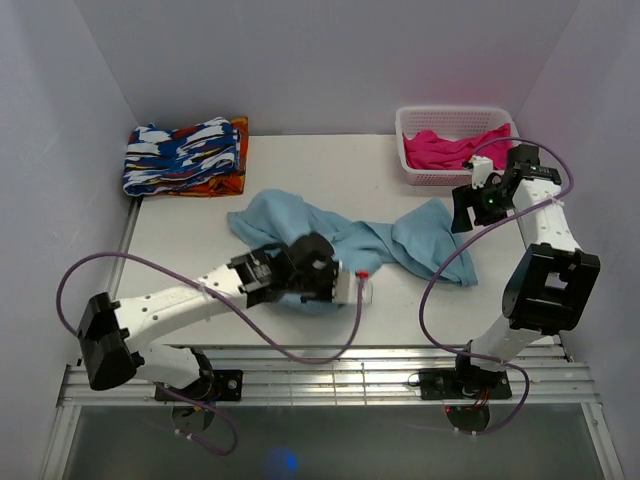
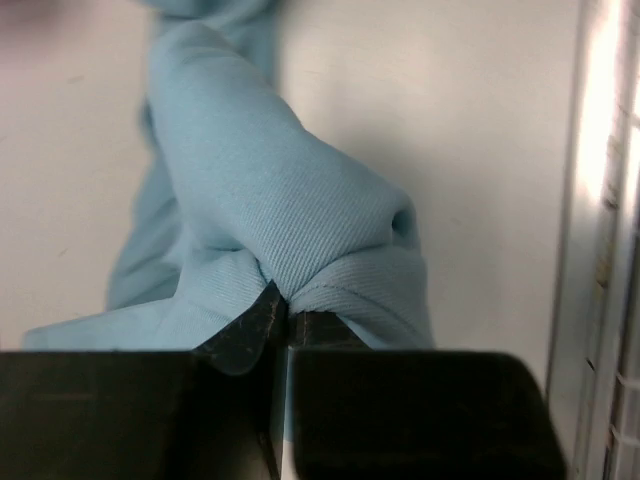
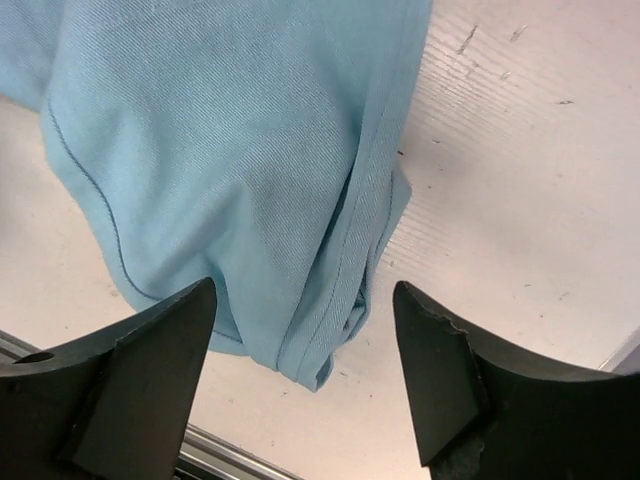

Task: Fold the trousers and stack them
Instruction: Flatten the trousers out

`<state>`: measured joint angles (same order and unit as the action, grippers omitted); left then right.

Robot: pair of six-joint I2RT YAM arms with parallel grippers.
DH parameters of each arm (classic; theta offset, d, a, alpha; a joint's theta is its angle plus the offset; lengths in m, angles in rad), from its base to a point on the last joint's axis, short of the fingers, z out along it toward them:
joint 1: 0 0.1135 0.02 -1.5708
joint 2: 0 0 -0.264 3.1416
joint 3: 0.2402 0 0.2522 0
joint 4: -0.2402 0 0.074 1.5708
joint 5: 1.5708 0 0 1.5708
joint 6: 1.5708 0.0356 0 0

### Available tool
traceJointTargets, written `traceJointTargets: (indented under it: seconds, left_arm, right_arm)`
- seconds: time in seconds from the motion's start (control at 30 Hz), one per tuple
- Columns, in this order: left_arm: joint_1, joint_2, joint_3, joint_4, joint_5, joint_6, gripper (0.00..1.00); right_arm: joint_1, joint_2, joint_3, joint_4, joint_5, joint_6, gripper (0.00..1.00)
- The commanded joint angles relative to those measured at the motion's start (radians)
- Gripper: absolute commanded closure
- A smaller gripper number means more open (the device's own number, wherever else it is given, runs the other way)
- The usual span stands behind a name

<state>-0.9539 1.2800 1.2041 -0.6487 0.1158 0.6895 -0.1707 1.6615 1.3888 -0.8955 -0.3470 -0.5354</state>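
The light-blue trousers lie crumpled across the middle of the white table, one leg reaching toward the right. My left gripper is at their near edge, shut on a bunched fold of the cloth. In the left wrist view the trousers rise from the closed left gripper in a twisted ridge. My right gripper hovers above the right end of the leg. In the right wrist view the right gripper stands open over the hemmed end of the trousers, holding nothing.
A folded blue, white and orange patterned cloth lies at the back left. A white basket at the back right holds a pink garment. Metal rails run along the table's near edge. Walls close in on both sides.
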Motion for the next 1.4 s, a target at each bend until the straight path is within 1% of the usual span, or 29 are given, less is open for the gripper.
traceJointTargets:
  seconds: [0.0,0.03,0.07,0.1,0.13,0.17,0.2,0.23,0.27,0.3,0.33,0.37,0.4,0.43,0.5,0.53,0.6,0.63,0.67,0.7,0.8,0.87,0.93,0.97,1.07,1.17,1.23,1.3,1.37]
  left_arm:
    - [-0.216,0.007,-0.184,-0.036,-0.095,0.106,0.81]
    - [-0.271,-0.007,-0.227,-0.025,-0.117,0.113,0.78]
    - [-0.273,-0.007,-0.228,-0.003,-0.149,0.102,0.74]
    - [-0.27,-0.022,-0.219,0.029,-0.177,0.075,0.67]
    - [-0.25,-0.036,-0.21,0.046,-0.189,0.07,0.53]
    - [-0.24,-0.05,-0.184,0.063,-0.205,0.056,0.45]
    - [-0.215,-0.08,-0.16,0.095,-0.208,0.038,0.4]
    - [-0.133,-0.09,-0.125,0.095,-0.174,-0.029,0.31]
    - [-0.076,-0.09,-0.079,0.08,-0.133,-0.082,0.29]
    - [0.002,-0.082,0.028,0.028,-0.073,-0.135,0.27]
    - [0.164,-0.062,0.075,0.009,-0.029,-0.196,0.27]
    - [0.247,-0.053,0.11,-0.009,0.06,-0.29,0.26]
    - [0.33,-0.047,0.151,-0.023,0.097,-0.327,0.26]
    - [0.486,-0.039,0.16,-0.022,0.129,-0.359,0.27]
    - [0.631,-0.016,0.164,-0.035,0.237,-0.438,0.26]
    - [0.75,0.037,0.169,-0.051,0.258,-0.461,0.26]
    - [0.892,0.115,0.179,-0.115,0.295,-0.504,0.28]
    - [0.94,0.152,0.187,-0.124,0.309,-0.516,0.29]
    - [0.964,0.213,0.189,-0.126,0.361,-0.519,0.29]
    - [1.016,0.243,0.201,-0.149,0.363,-0.518,0.29]
    - [1.029,0.344,0.213,-0.125,0.311,-0.551,0.28]
    - [1.032,0.415,0.225,-0.094,0.298,-0.576,0.2]
    - [1.034,0.455,0.236,-0.068,0.317,-0.626,0.18]
    - [1.034,0.475,0.244,-0.052,0.33,-0.639,0.11]
    - [1.034,0.55,0.245,-0.006,0.332,-0.72,0.1]
    - [1.034,0.622,0.245,0.043,0.308,-0.803,0.1]
    - [1.034,0.683,0.265,0.053,0.308,-0.838,0.09]
    - [1.035,0.717,0.272,0.07,0.305,-0.87,0.11]
    - [1.034,0.755,0.272,0.083,0.341,-0.877,0.14]
  right_arm:
    - [-0.033,-0.045,0.071,-0.101,-0.096,-0.038,0.22]
    - [-0.033,-0.045,0.091,-0.127,-0.136,-0.041,0.19]
    - [-0.033,-0.042,0.102,-0.137,-0.161,-0.04,0.18]
    - [-0.029,-0.039,0.113,-0.146,-0.185,-0.025,0.17]
    - [-0.024,-0.034,0.124,-0.151,-0.21,-0.015,0.16]
    - [-0.017,-0.02,0.145,-0.164,-0.257,-0.014,0.13]
    - [0.011,-0.016,0.151,-0.163,-0.267,0.009,0.13]
    - [0.034,-0.008,0.157,-0.154,-0.27,0.027,0.13]
    - [0.057,0.0,0.164,-0.145,-0.283,0.043,0.12]
    - [0.115,0.006,0.177,-0.119,-0.285,0.081,0.12]
    - [0.15,0.009,0.184,-0.1,-0.284,0.103,0.12]
    - [0.181,0.017,0.191,-0.082,-0.274,0.123,0.12]
    - [0.263,0.023,0.203,-0.038,-0.27,0.164,0.12]
    - [0.299,0.029,0.21,-0.013,-0.265,0.185,0.12]
    - [0.385,0.067,0.245,0.039,-0.262,0.215,0.13]
    - [0.408,0.078,0.24,0.081,-0.265,0.235,0.13]
    - [0.467,0.102,0.211,0.197,-0.285,0.311,0.13]
    - [0.491,0.118,0.205,0.286,-0.284,0.331,0.13]
    - [0.54,0.157,0.214,0.314,-0.262,0.354,0.13]
    - [0.563,0.184,0.232,0.325,-0.25,0.356,0.13]
    - [0.64,0.257,0.265,0.4,-0.193,0.415,0.13]
    - [0.681,0.291,0.257,0.479,-0.152,0.469,0.12]
    - [0.707,0.32,0.265,0.51,-0.132,0.488,0.11]
    - [0.726,0.352,0.283,0.526,-0.127,0.509,0.09]
    - [0.746,0.411,0.3,0.559,-0.17,0.555,0.06]
    - [0.752,0.444,0.28,0.654,-0.24,0.626,0.02]
    - [0.763,0.464,0.285,0.695,-0.239,0.669,0.02]
    - [0.781,0.52,0.337,0.658,-0.201,0.651,0.02]
    - [0.784,0.566,0.358,0.639,-0.211,0.643,0.07]
